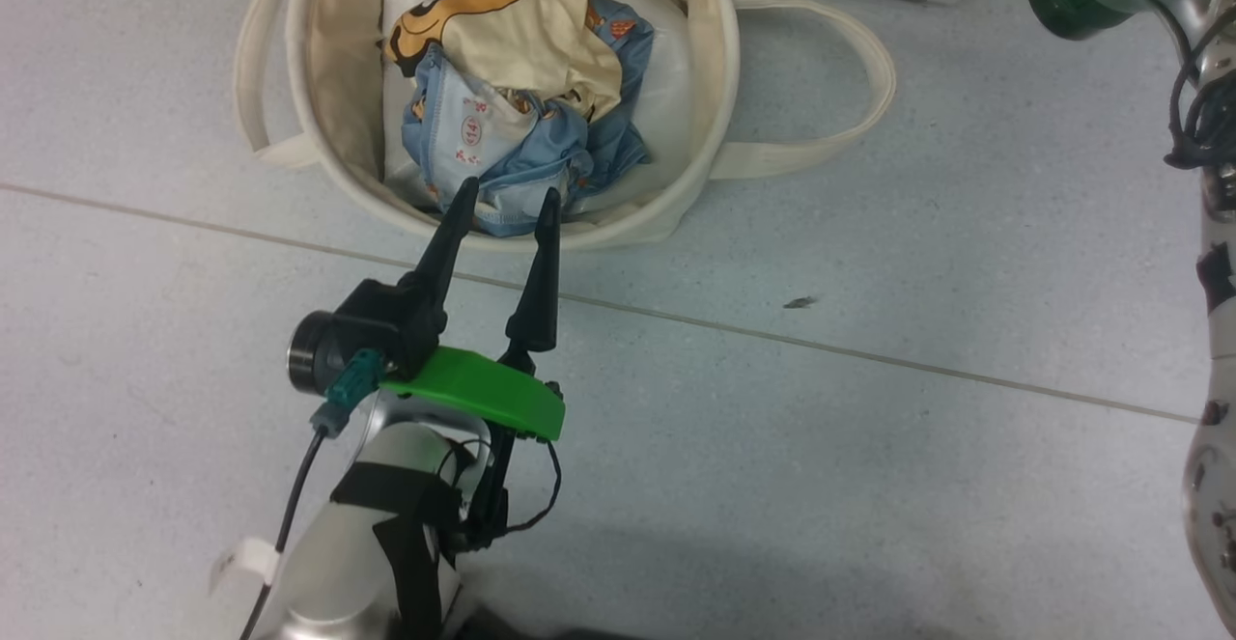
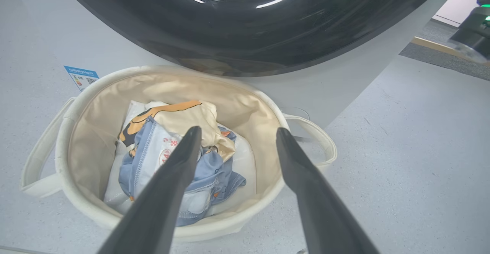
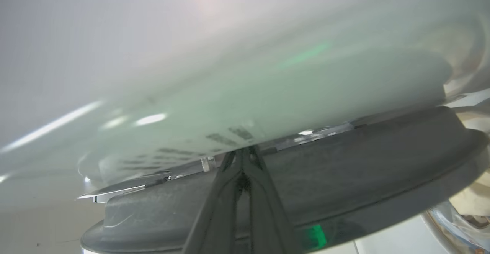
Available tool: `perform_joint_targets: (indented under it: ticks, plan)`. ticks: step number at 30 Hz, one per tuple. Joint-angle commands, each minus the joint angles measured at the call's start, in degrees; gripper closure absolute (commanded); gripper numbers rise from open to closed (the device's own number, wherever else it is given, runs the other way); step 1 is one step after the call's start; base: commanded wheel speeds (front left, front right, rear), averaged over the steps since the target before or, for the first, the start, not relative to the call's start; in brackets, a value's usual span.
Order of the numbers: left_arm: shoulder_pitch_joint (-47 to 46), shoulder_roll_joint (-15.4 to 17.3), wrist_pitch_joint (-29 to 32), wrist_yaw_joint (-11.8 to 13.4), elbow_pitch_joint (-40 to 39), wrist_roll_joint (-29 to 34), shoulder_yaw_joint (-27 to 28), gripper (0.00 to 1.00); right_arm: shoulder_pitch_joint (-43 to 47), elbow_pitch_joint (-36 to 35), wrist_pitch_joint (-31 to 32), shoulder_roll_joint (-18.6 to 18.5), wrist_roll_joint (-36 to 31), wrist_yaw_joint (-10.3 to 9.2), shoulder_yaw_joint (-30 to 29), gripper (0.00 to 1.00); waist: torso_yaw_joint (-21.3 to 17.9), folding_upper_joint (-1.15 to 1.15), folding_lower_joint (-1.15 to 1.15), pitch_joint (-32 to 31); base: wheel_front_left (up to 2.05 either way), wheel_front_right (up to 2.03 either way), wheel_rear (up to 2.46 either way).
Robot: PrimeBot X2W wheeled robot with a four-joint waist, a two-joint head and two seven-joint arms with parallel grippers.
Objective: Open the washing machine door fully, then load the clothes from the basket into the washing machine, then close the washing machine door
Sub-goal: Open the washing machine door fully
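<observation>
Head view: clothes [image 1: 526,99] beyond left gripper [image 1: 510,192]

- You had a pale grey speckled floor [image 1: 869,505] right across your head view, and the left wrist view showed it too.
- A thin seam [image 1: 869,354] ran slantwise over that floor, from the left edge to the right.
- A small dark speck [image 1: 800,302] sat just above the seam, on its own.
- A plain white bundle [image 2: 247,162] lay soft and creased, pillow-like.
- In your left wrist view's upper right, a darker grey strip [image 2: 448,58] met the pale floor along a tan edge [image 2: 430,42].
</observation>
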Motion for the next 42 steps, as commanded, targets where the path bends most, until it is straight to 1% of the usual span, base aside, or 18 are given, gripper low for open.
perform_joint_targets:
  ticks: [1,7,12,17,23,28,31,35,42]
  plan:
    - [0.5,0.93,-0.68,0.39,-1.67,-0.3,1.22,0.0,-0.92,-1.33,1.68,1.29,1.03,0.01,1.78,1.0,0.14,0.0,-0.01,-0.14,0.0,0.0,0.0]
    - [0.78,0.93,-0.68,0.71,-1.8,-0.78,1.21,0.0,0.25,0.98,4.32,0.09,2.87,0.01,4.98,1.0,0.62,0.0,-0.01,-1.41,0.0,0.0,0.0]
    - [1.52,0.93,-0.68,0.74,-1.72,-0.94,1.47,0.0,3.94,0.37,4.55,0.31,3.14,0.01,7.4,1.0,0.67,0.0,-0.01,-3.82,0.0,0.0,0.0]
    - [2.95,0.93,-0.68,0.65,-1.28,-1.36,2.02,0.0,10.4,-1.97,4.11,1.44,3.06,0.01,9.35,1.0,0.81,0.0,-0.01,-7.62,0.0,0.0,0.0]
    - [5.22,0.93,-0.68,0.53,-0.69,-1.96,2.62,0.0,18.45,-4.83,3.71,3.48,4.43,0.01,11.04,1.0,1.54,0.0,-0.01,-12.34,0.0,0.0,0.0]
    - [7.25,0.93,-0.68,0.45,0.25,-1.54,3.33,0.0,23.97,-5.95,3.01,5.22,4.97,0.01,13.63,1.0,2.1,0.0,-0.01,-15.79,0.0,0.0,0.0]
    - [8.26,0.93,-0.68,0.32,0.51,-1.43,3.77,0.0,26.59,-6.32,2.46,6.06,5.23,0.01,15.13,1.0,2.55,0.0,-0.01,-17.55,0.0,0.0,0.0]
    - [9.42,0.93,-0.68,0.22,0.79,-1.37,4.2,0.0,29.6,-6.57,2.04,7.15,7.3,0.01,16.2,1.0,3.15,0.0,-0.01,-19.41,0.0,0.0,0.0]
    - [10.44,0.93,-0.68,0.12,0.9,-1.4,4.51,0.0,31.83,-6.25,0.21,7.9,7.83,0.01,18.72,1.0,4.03,0.0,-0.01,-20.9,0.0,0.0,0.0]
